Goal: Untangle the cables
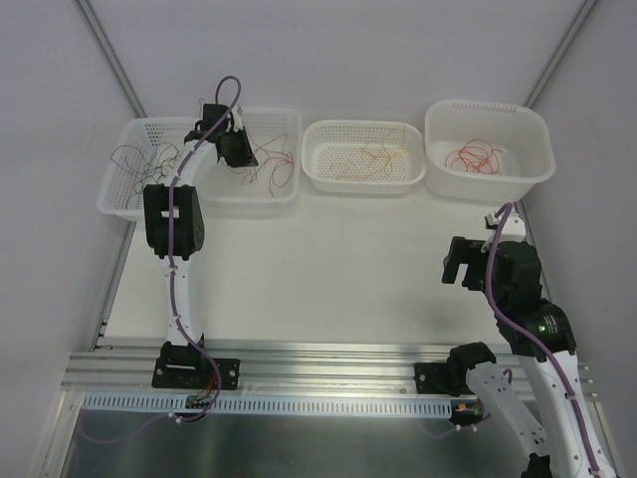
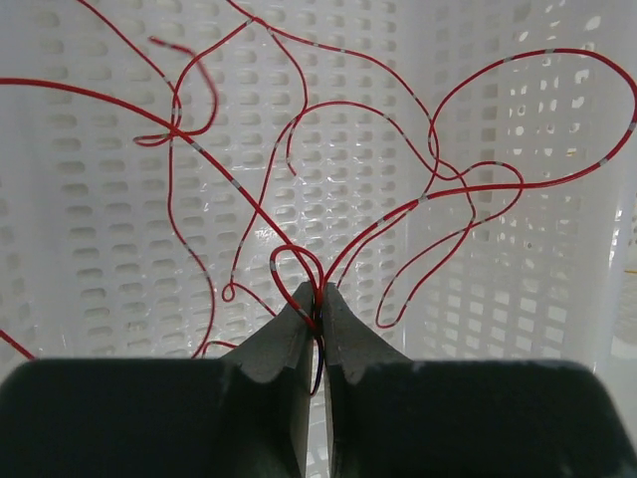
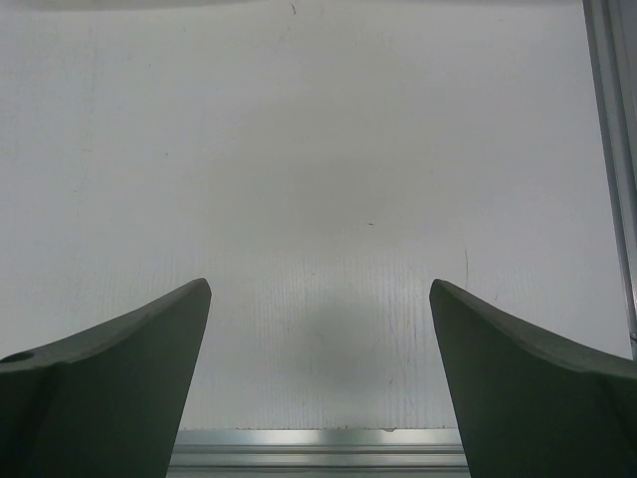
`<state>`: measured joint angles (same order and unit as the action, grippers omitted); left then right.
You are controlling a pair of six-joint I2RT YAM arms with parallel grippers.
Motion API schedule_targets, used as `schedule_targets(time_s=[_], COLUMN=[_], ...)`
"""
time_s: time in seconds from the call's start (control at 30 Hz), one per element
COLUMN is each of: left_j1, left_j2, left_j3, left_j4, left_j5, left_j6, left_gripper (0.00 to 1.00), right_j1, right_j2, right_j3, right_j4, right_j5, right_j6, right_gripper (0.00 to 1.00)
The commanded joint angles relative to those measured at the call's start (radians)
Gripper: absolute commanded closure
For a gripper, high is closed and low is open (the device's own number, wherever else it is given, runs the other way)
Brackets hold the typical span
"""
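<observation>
The white table [image 1: 328, 249] carries four white baskets. One of the narrower baskets lies right under the left gripper [image 2: 318, 291], the oval basket [image 1: 363, 184] sits off to that gripper's right, and the deep basket [image 1: 537, 169] stands ahead of the right gripper [image 3: 318, 289]. The right gripper hangs over bare table with its fingers spread wide and nothing between them. The left gripper's fingers are pressed together, pinching a loop of dark red wire [image 2: 239, 194] at their very tips (a darker strand [image 2: 318, 363] seems to run down the slit too, but I cannot be sure). The rest of that wire fans out ahead of the gripper in loose, crossing loops. A dark grey tangle [image 1: 144, 159] lies to its left, orange-yellow wire [image 1: 383, 154] fills the oval basket, and bright red wire [image 1: 476, 156] the deep one. These wires look hair-thin, limp and almost weightless, so they will likely slide between the pads and catch at crossings. A free stretch near an end looks the best hold, drawn out slowly.
</observation>
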<state>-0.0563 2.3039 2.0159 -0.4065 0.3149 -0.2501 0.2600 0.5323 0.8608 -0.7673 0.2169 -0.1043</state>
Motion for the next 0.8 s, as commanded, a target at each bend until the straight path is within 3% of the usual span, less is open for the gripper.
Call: schedule_targets(time_s=[0.0,0.1,0.23,0.33,0.53,0.67,0.77], left_j1=[0.026,0.026,0.026,0.026,0.026,0.026,0.026], left_j2=[0.012,0.014,-0.018,-0.081,-0.213,-0.285,-0.323], left_j3=[0.017,0.011,-0.028,-0.075,-0.085,-0.068,-0.043], left_j4=[-0.020,-0.040,-0.072,-0.072,-0.072,-0.071,-0.071], left_j5=[0.116,0.153,0.070,0.026,-0.008,-0.069,-0.179], left_j6=[-0.075,-0.072,-0.075,-0.094,-0.113,-0.124,-0.123], left_gripper=[0.94,0.87,0.83,0.64,0.45,0.24,0.19], right_j1=[0.005,0.007,0.005,0.004,0.005,0.005,0.005], right_j2=[0.009,0.011,0.009,0.002,-0.011,-0.023,-0.025], right_j3=[0.009,0.009,0.011,0.017,0.021,0.020,0.018], right_j4=[0.020,0.022,0.017,0.014,0.011,0.008,0.005], right_j5=[-0.014,-0.017,-0.017,-0.017,-0.024,-0.025,-0.022], right_j6=[0.017,0.020,0.018,0.018,0.023,0.026,0.026], right_gripper=[0.03,0.03,0.03,0.03,0.03,0.03,0.03])
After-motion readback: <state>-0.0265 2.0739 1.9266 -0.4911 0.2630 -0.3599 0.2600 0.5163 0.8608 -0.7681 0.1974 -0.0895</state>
